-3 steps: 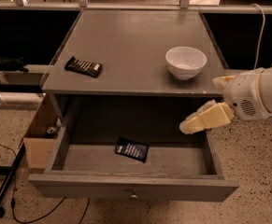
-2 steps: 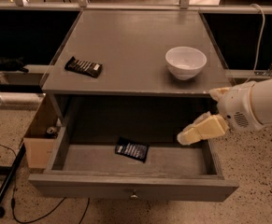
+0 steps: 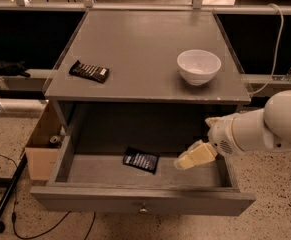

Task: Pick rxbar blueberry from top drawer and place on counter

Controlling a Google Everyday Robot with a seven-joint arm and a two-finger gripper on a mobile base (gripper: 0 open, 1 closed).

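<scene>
The rxbar blueberry [image 3: 141,160], a small dark navy bar with pale text, lies flat on the floor of the open top drawer [image 3: 140,201], near its middle. My gripper [image 3: 185,161] hangs over the right part of the drawer, right of the bar and apart from it, with pale fingers pointing left and down. The white arm reaches in from the right. The grey counter [image 3: 140,49] is above the drawer.
A white bowl [image 3: 199,66] stands on the counter's right side. A black-brown bar with white text [image 3: 89,71] lies on its left. A cardboard box [image 3: 42,144] sits on the floor left of the cabinet, with cables and a stand leg nearby.
My gripper has moved left and down, further into the drawer and closer to the navy bar. The bar, bowl and other bar have not moved.
</scene>
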